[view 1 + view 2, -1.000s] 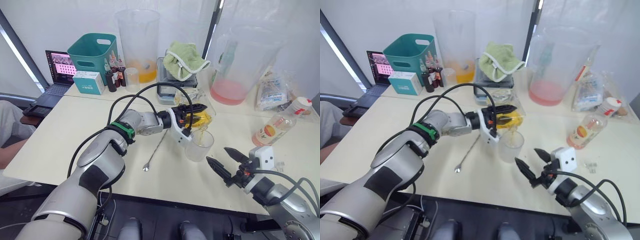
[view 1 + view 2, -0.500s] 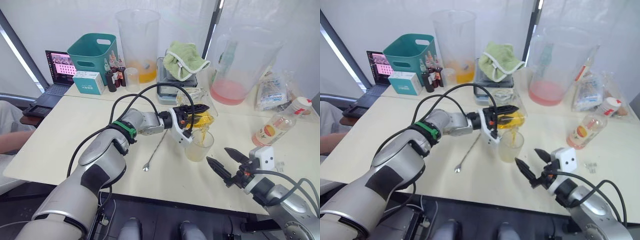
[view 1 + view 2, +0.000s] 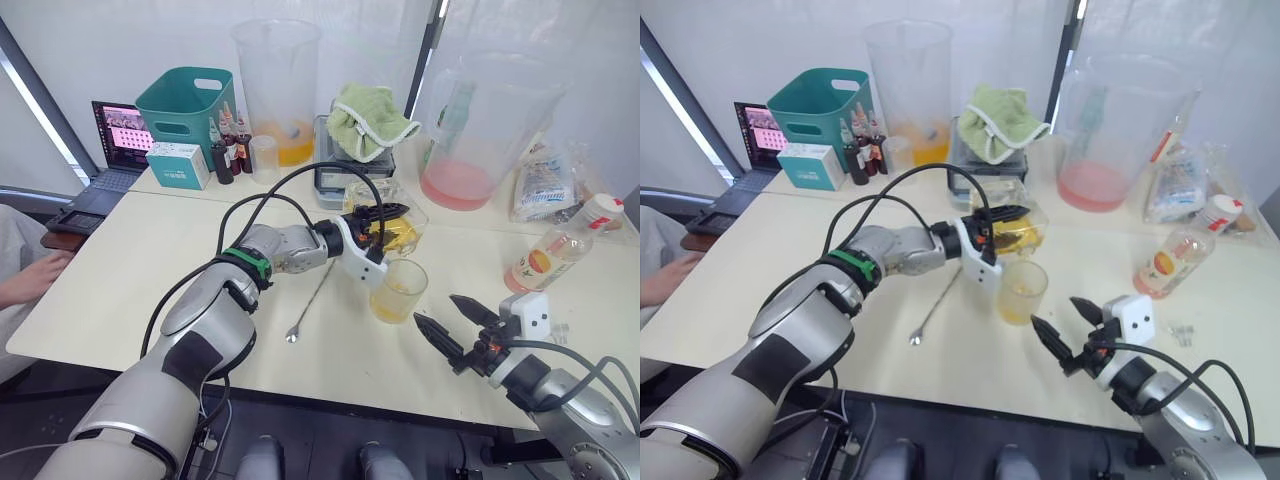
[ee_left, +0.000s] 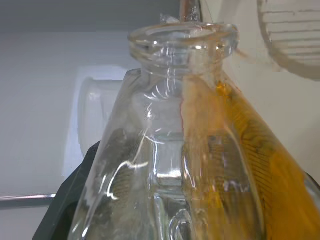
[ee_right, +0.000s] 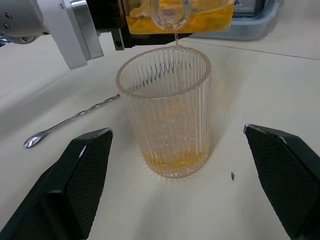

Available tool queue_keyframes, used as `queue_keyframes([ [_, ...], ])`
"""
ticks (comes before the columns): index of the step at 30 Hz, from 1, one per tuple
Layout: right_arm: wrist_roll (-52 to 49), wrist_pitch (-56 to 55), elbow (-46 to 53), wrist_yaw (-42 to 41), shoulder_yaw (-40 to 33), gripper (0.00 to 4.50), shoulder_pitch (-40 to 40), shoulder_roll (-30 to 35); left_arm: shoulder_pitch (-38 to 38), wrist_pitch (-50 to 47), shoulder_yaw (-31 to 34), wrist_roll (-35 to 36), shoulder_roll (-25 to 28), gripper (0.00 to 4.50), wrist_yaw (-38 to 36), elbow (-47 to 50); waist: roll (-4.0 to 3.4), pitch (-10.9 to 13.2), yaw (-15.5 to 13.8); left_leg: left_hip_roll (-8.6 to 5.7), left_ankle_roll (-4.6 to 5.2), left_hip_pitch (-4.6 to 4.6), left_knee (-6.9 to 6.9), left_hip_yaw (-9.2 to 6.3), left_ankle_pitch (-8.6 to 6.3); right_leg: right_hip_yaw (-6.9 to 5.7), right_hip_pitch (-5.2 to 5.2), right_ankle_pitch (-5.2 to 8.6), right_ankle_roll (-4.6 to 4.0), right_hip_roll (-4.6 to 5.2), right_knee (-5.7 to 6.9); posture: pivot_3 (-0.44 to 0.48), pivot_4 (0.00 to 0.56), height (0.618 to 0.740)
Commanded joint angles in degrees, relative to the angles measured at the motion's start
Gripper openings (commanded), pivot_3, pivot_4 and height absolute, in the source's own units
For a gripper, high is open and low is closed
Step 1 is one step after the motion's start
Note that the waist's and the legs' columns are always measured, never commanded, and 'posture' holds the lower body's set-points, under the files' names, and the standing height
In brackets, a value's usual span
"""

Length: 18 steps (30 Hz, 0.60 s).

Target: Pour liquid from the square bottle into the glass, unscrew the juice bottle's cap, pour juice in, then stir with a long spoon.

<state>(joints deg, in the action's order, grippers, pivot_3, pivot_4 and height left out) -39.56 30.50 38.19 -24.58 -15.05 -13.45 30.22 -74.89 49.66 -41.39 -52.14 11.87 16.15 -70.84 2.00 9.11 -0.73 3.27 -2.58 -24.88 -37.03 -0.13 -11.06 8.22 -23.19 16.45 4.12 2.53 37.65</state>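
Note:
My left gripper (image 3: 390, 226) is shut on the square bottle (image 3: 398, 232), which lies tipped on its side with its open mouth (image 5: 171, 12) just above the glass (image 3: 398, 291). A thin drip hangs from the mouth, and yellow-orange liquid sits in the bottom of the glass (image 5: 169, 120). My right gripper (image 3: 434, 308) is open, low over the table, its fingers pointing toward the glass and apart from it. The long spoon (image 3: 312, 298) lies flat to the left of the glass. At the right stands the juice bottle (image 3: 543, 260); its cap is white and red.
Two big clear pitchers (image 3: 277, 85) (image 3: 482, 125) stand at the back, with a green cloth (image 3: 368, 118) on a scale between them. A teal basket (image 3: 185, 100), dropper bottles (image 3: 228, 148) and a laptop (image 3: 115, 140) are back left. A person's hand (image 3: 30, 280) rests at the left edge.
The square bottle was pouring a stream into the glass; it has tipped back a little and only a drip is left. The glass now holds more liquid. My right gripper has not moved.

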Motion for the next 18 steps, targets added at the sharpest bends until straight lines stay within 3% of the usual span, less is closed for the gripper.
queue_keyframes([
  [1,-0.85,-0.28,1.52,0.2,-1.74,4.45,0.47,0.09,-1.13,1.19,5.51,6.96,-0.18,2.83,-3.31,1.55,0.0,0.0,0.03,0.0,0.0,0.01,0.0,-0.01,0.0,0.0,0.0,0.0,0.0,0.0,0.01,0.0,0.15,0.74],
  [7,-1.3,-0.48,0.79,0.16,-2.32,4.45,2.26,0.05,2.24,1.04,16.61,23.28,-0.55,2.83,-20.98,2.24,-0.01,0.0,0.11,-0.02,0.01,0.04,-0.01,-0.02,0.06,0.01,0.01,0.0,0.0,0.0,0.1,0.0,0.15,0.74],
  [11,-2.1,-0.16,-0.12,-0.59,-3.0,4.45,4.73,0.67,5.41,-4.85,26.27,37.49,-0.2,2.83,-35.55,5.69,-0.01,-0.01,0.47,-0.03,0.02,0.14,-0.02,-0.03,0.07,0.04,0.01,0.0,0.0,0.0,0.3,0.0,0.15,0.74],
  [15,-3.37,0.16,-3.01,-4.63,-4.34,4.45,7.98,3.98,11.12,-21.91,36.27,51.5,3.45,2.83,-46.86,17.07,-0.02,-0.01,1.41,-0.04,0.07,0.17,-0.03,-0.06,0.12,0.04,0.02,0.0,-0.01,0.0,0.38,0.0,0.15,0.74],
  [18,-4.47,0.19,-4.15,-7.11,-5.49,4.45,8.33,6.02,15.86,-32.9,39.04,55.0,5.37,2.83,-48.73,27.84,-0.03,-0.02,1.8,-0.03,0.13,0.18,0.0,-0.16,0.16,0.01,0.02,0.0,-0.01,-0.02,0.44,0.0,0.15,0.74],
])
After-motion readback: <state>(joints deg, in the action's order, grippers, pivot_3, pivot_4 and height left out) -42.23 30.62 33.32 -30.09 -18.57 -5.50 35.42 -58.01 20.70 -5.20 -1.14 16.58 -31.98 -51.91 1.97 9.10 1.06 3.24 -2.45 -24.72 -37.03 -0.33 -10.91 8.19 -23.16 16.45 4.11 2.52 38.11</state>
